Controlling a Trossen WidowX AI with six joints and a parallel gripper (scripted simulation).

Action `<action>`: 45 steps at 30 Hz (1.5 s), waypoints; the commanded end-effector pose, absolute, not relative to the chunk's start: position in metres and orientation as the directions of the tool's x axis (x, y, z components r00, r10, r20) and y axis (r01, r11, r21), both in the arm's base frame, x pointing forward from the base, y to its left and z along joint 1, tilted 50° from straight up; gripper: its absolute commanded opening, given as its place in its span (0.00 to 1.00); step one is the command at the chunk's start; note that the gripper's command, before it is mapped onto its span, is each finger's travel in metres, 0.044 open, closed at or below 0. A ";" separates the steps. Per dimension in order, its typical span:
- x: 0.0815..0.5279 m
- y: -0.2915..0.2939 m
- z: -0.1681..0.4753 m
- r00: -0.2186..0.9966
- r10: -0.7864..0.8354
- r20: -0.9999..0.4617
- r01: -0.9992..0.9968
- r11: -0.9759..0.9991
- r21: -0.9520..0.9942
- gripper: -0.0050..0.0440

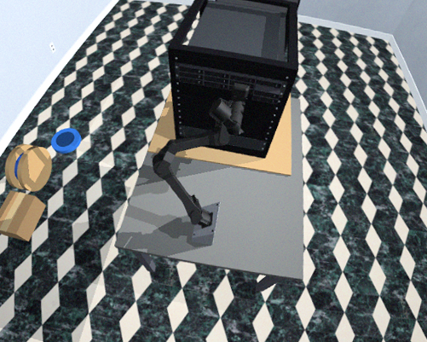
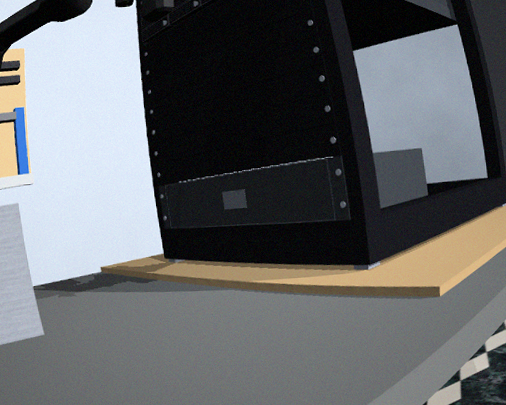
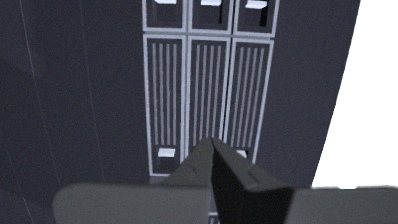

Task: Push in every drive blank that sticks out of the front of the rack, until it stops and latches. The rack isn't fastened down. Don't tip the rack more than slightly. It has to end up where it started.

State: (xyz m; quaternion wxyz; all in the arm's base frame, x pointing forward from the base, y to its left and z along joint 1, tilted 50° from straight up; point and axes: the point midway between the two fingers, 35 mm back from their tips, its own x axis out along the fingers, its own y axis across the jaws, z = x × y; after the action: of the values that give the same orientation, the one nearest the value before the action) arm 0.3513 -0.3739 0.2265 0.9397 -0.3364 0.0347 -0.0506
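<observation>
Jaws closed, empty, tip at middle blank (image 3: 207,95) of three in rack (image 1: 179,92). Rack flat on board (image 2: 425,273), tabletop (image 1: 254,226).

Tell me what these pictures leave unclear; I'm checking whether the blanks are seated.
- Top view: the drive blanks are too small to judge protrusion.
- Exterior view: the end effector and drive row are cut off by the upper edge.
- Wrist view: the shut fingers cover the blanks' lower ends, so contact is unclear.
- The rack's rear feet are hidden in every view.
</observation>
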 end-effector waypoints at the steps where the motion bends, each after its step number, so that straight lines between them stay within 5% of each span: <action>1: 0.353 -0.377 0.236 0.992 -0.123 -0.017 0.083 0.757 -0.648 0.00; 45: 0.382 -0.380 0.237 0.992 -0.123 -0.017 0.083 0.757 -0.648 0.00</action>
State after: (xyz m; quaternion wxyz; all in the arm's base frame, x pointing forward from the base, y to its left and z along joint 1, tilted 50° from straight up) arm 0.3792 -0.3775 0.2259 0.9393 -0.3375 0.0352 -0.0499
